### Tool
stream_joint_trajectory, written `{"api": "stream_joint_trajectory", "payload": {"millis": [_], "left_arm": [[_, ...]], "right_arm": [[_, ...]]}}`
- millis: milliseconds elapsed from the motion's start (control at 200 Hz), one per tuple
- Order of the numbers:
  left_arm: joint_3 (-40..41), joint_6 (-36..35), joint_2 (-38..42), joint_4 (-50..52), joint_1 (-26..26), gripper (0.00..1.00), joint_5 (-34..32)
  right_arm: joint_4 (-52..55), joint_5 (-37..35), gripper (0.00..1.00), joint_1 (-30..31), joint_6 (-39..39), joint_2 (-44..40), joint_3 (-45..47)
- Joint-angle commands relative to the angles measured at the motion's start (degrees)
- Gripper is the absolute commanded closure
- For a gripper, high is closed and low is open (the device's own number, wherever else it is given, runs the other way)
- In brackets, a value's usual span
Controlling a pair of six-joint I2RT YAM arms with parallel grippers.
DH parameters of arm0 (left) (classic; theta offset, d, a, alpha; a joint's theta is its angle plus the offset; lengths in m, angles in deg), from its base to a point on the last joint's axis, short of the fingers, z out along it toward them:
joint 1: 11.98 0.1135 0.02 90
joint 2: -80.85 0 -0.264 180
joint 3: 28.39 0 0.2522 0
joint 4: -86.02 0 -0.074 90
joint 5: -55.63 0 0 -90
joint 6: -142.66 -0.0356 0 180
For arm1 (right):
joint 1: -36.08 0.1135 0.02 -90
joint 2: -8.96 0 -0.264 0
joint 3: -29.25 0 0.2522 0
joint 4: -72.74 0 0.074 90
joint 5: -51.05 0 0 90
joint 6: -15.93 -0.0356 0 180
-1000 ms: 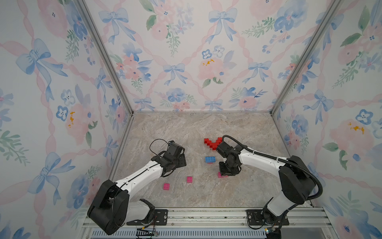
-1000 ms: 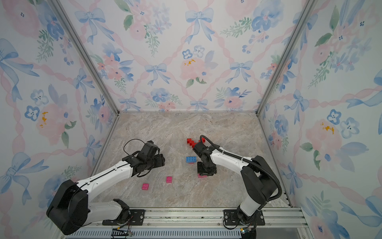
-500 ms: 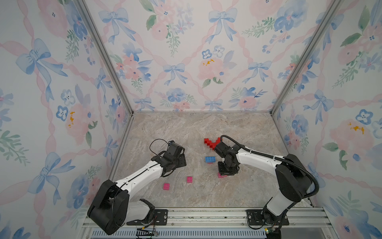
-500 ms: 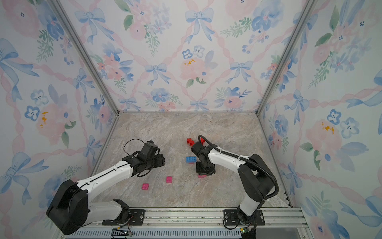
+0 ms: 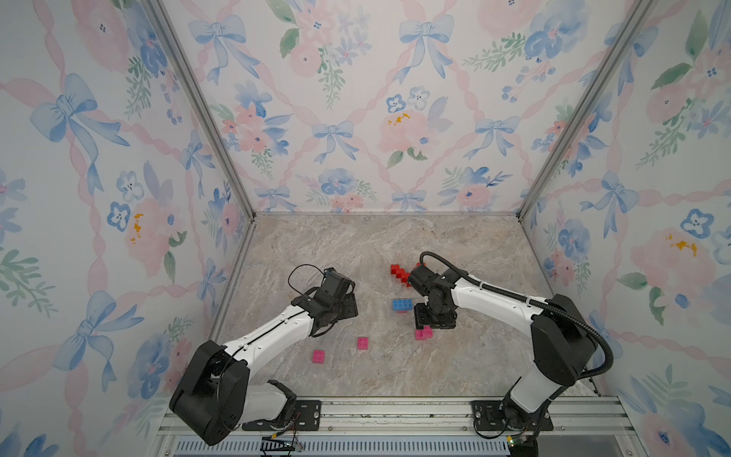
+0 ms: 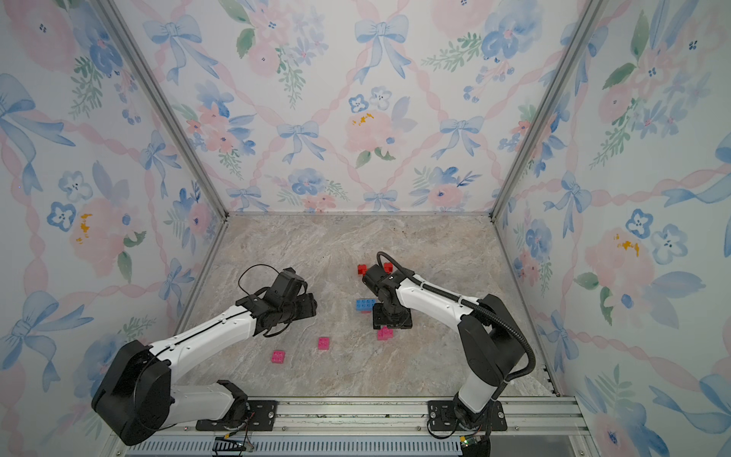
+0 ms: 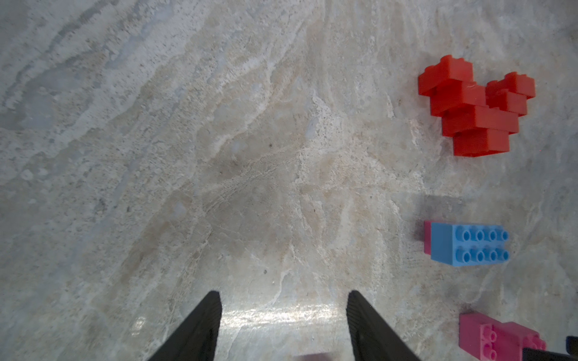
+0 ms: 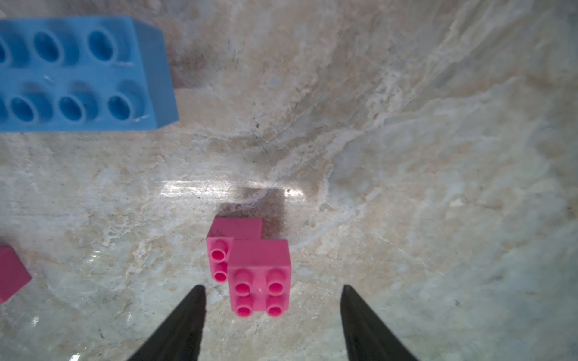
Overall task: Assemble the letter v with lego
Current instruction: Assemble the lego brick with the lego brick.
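Centering the open right claw (image 8: 272, 287) on the pink brick pair (image 8: 258, 275), grip its flat sides squarely; the left claw (image 7: 283, 293) hangs open.

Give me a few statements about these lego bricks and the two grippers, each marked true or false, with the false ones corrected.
1. The right gripper is open, not gripping the stacked pink bricks. True.
2. The left gripper holds a brick. False: it is open and empty.
3. The blue brick touches the red assembly. False: they lie apart.
4. In the stacked pink bricks, the upper one sits offset on the lower one. True.
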Motion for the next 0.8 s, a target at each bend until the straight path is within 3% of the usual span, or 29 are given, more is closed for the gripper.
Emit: {"api": "stream_joint_trajectory", "payload": {"millis": [0, 155, 535, 795], "left_arm": [[-0.78, -0.69, 0.19, -0.27, -0.24, 0.33, -0.56], [-0.78, -0.68, 0.10, -0.29, -0.34, 0.33, -0.64], [2.38, -0.16, 2.88, 0.04, -0.86, 0.34, -2.04], [0.34, -0.65, 4.70, 2.71, -1.07, 0.34, -4.25]], "right_arm": [[4.43, -1.03, 0.47, 1.73, 1.01, -1.44, -2.03], [3.52, 0.10, 0.67, 2.60, 0.84, -0.47, -2.70], [-0.16, 1.54, 0.75, 2.66, 1.54, 4.77, -2.48], [4.03, -0.17, 0.72, 2.56, 2.08, 0.74, -6.45]]}}
